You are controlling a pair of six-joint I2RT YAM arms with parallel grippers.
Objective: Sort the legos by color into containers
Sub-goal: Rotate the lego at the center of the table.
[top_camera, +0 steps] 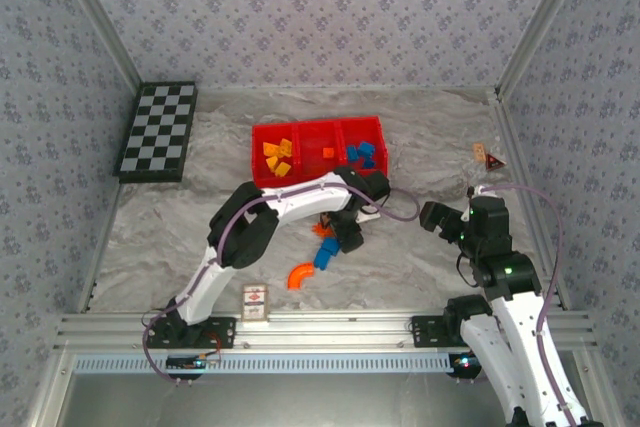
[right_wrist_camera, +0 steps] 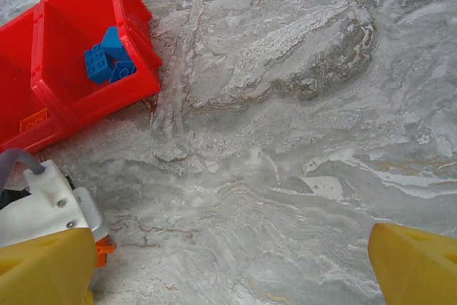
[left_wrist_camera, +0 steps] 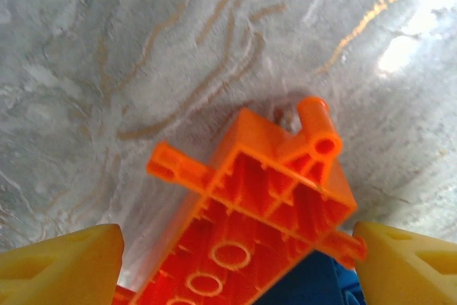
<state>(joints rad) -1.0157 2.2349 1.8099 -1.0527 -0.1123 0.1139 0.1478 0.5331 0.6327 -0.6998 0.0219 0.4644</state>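
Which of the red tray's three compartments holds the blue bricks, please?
The right compartment; the left compartment holds yellow-orange bricks, the middle compartment one orange brick.

The left wrist view's lower edge is cutting off the red-orange pegged plastic brick [left_wrist_camera: 250,205] and the blue plastic brick [left_wrist_camera: 305,285] beside it (only a corner is showing). The print on the small white card [top_camera: 256,302] is appearing too small to read.

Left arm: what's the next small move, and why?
Probably close the left gripper on the orange brick. The brick lies between its fingers, the jaws are open, and a gap shows on one side. A blue brick sits close by, so close slowly.
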